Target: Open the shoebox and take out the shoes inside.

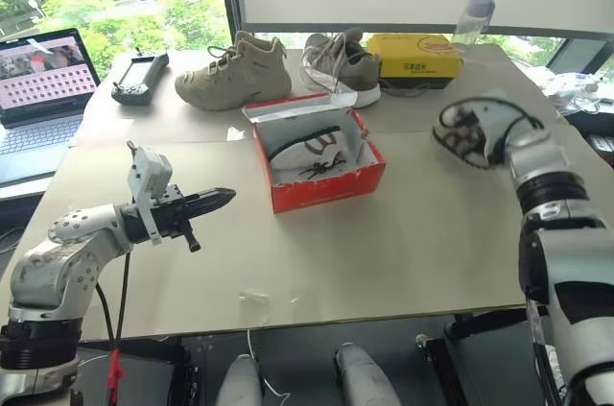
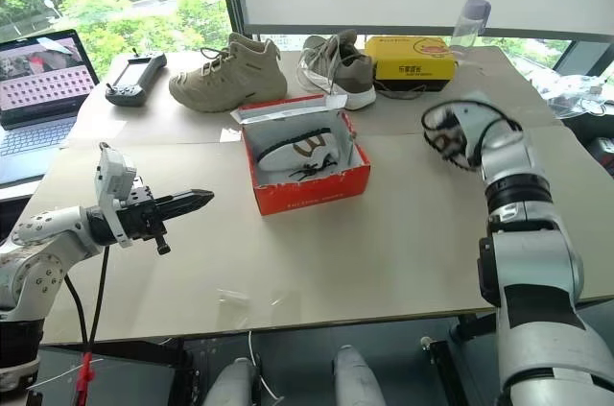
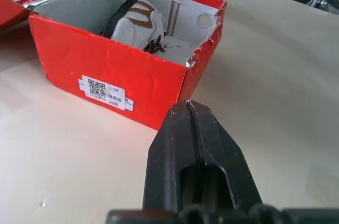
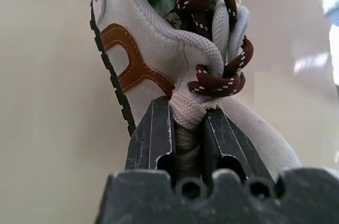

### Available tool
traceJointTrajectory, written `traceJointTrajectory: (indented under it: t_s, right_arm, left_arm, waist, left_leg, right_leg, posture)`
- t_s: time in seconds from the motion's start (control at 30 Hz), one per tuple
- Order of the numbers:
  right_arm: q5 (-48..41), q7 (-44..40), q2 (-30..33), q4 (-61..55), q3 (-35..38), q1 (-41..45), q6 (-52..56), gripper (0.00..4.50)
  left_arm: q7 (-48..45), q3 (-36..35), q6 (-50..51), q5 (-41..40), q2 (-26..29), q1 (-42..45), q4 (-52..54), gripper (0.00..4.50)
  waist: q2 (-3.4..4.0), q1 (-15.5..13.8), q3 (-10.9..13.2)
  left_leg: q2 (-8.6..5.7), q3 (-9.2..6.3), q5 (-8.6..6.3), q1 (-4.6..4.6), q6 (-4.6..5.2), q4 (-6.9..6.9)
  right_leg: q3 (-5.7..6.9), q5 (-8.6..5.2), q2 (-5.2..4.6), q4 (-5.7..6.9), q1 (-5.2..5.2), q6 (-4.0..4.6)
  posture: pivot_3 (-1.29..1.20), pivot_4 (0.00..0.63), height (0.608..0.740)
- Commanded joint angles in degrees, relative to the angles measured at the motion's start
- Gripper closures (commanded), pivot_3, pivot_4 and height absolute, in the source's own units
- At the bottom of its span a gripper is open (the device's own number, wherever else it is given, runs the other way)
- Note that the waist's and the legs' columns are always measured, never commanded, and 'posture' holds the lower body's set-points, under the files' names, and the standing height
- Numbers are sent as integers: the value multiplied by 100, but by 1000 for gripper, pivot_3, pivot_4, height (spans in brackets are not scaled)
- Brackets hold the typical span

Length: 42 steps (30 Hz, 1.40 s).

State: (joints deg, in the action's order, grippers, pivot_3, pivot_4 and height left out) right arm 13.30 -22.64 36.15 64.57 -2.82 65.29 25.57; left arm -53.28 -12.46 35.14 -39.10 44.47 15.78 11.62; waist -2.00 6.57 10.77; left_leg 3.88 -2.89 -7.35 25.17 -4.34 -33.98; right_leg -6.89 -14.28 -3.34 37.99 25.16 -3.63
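First shoe out, one left in the open shoebox.
Right gripper pinched a small shoe above the table; left gripper hung clenched, empty. Setting down probably came next.

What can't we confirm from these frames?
- Right claw: in the eye views the held shoe is motion-blurred and hides the fingers; the grip reads in the right wrist view.
- Second shoe: toe and sole hidden by the shoebox wall.
- Shoebox label: print too small in the left wrist view.
- Laptop: cut off by the eye view's edge.
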Motion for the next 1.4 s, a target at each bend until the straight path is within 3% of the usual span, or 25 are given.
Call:
traceJointTrajectory:
  t_s: [0.03,0.27,0.67,0.97,1.0,1.03,1.1,1.4]
  right_arm:
    - [-115,-189,-109,-391,-4,-150,312,2979]
    - [-170,-136,60,-601,61,17,372,700]
    - [-40,-892,667,-2691,-255,983,1093,700]
    - [-972,-2594,-812,-4369,-911,573,385,700]
    - [-1083,-2673,-965,-4384,-903,543,382,700]
    - [-1154,-2750,-1090,-4366,-919,529,346,290]
    - [-996,-2979,-1178,-4139,-1231,490,-54,19]
    - [329,-2671,-1536,-1504,-2402,1057,-2776,19]
  left_arm:
    - [-63,-48,-82,6,30,49,130,4500]
    - [-100,-34,-96,26,16,76,80,4500]
    - [-103,-77,-76,39,-2,28,103,4500]
    - [-50,-99,-58,36,-33,-23,166,4500]
    - [-51,-98,-61,41,-33,-28,167,4500]
    - [-50,-99,-61,41,-32,-32,168,4500]
    - [-47,-89,-57,40,-37,-15,161,4500]
    - [-42,-102,-69,35,-35,-49,167,4500]
  waist:
    - [0,65,0]
    - [0,62,0]
    - [46,48,35]
    - [46,39,35]
    - [46,20,35]
    - [46,-1,36]
    - [46,-59,36]
    - [41,-102,35]
  left_leg:
    - [1,-1,1,-6,1,0]
    - [0,-5,1,-52,1,-31]
    - [1,-6,0,-50,1,-21]
    - [1,-8,1,-55,2,-26]
    - [0,-8,1,-50,1,-31]
    - [-1,-8,1,-46,1,-34]
    - [-1,-11,1,-35,1,-41]
    - [0,-12,0,-23,0,-68]
  right_leg:
    - [0,0,2,3,-3,-1]
    - [2,-20,3,-2,-67,-47]
    - [3,-23,4,-3,-59,-46]
    - [3,-22,5,7,-62,-48]
    - [3,-22,4,5,-64,-50]
    - [4,-21,3,3,-66,-52]
    - [7,-20,2,0,-63,-54]
    - [15,-14,2,-1,-61,-55]
  posture:
    - [0,150,712]
    - [0,150,712]
    - [0,150,712]
    - [0,150,712]
    - [0,150,712]
    - [0,150,712]
    - [0,150,712]
    - [0,150,712]
